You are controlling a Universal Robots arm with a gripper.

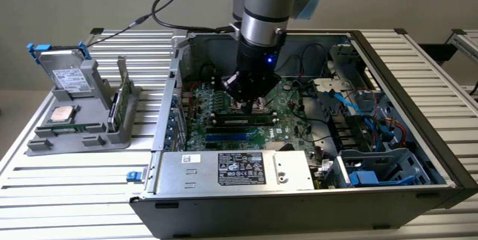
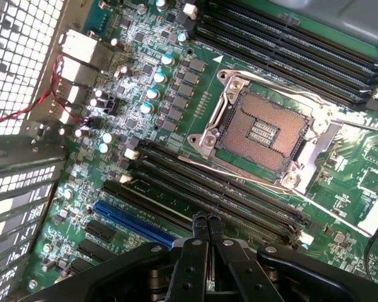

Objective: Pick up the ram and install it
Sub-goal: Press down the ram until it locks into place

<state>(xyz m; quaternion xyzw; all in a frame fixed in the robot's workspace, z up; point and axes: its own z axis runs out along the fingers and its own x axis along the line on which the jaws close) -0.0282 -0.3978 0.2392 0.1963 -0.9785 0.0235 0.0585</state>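
Pincer [image 2: 206,221]: fingers pressed together, nothing pinched btwn them. Tips are down low over the bank of dark memory slots [image 2: 239,195], next to the empty CPU socket [image 2: 261,129].

The ram [image 1: 243,120] is no longer in a grip. In the exterior view it sits on edge in a slot on the motherboard [image 1: 291,111], just in front of and below the pincer tips. Can't tell whether the tips touch its top edge or hang just above it.

Progress, as a judgement: pickup looks done, and the stick is in the slot, so the install is most of the way or complete. Can't confirm full seating, since the slot end clips aren't clear enough to read as latched or not.

Orientation: ram's long axis runs along the slot, roughly exterior view's left to right and parallel w/ the front wall of the case [image 1: 418,83]. Thin edge up, chip face toward the camera, stick level w/ no visible tilt.

Further out: power supply [image 1: 239,170] in the near corner of the case. On the tabletop [image 1: 75,195] at the exterior view's left, well apart, a grey holder [image 1: 75,133] carries the grey drive [image 1: 67,75] and the square processor chip [image 1: 61,114].
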